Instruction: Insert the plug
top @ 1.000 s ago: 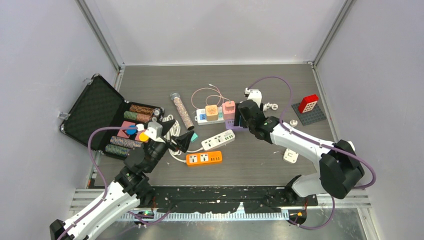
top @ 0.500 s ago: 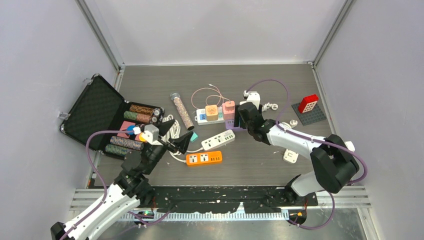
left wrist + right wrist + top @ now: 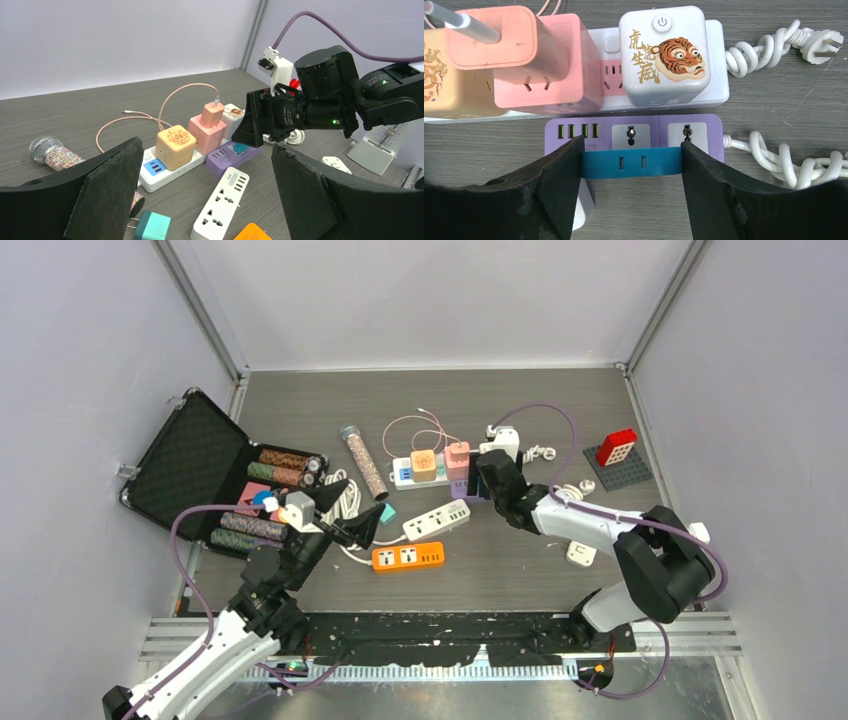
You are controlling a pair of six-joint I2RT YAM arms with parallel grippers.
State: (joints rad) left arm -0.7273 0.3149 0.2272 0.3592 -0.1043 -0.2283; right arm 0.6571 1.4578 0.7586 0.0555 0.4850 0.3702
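My right gripper [image 3: 631, 167] is shut on a blue plug [image 3: 631, 162], gripping it by its two ends. It holds the plug just in front of the sockets of a purple power strip [image 3: 634, 131]; whether the prongs touch it is hidden. In the top view the right gripper [image 3: 478, 480] sits over the purple strip [image 3: 458, 487]. The left wrist view shows the blue plug [image 3: 240, 148] low on the purple strip [image 3: 222, 159]. My left gripper [image 3: 345, 515] is open and empty, hovering left of the white strip; its jaws stand wide apart [image 3: 207, 195].
A white power strip [image 3: 437, 519] and an orange one [image 3: 408, 556] lie mid-table. A long white strip with cube adapters [image 3: 425, 465] lies behind the purple one. A teal plug [image 3: 388, 514], a glitter microphone [image 3: 362, 462], an open black case [image 3: 190, 455], a red brick [image 3: 616, 446].
My right gripper has shifted slightly left and lower over the purple strip with the blue plug. My left arm has stayed about where it was.
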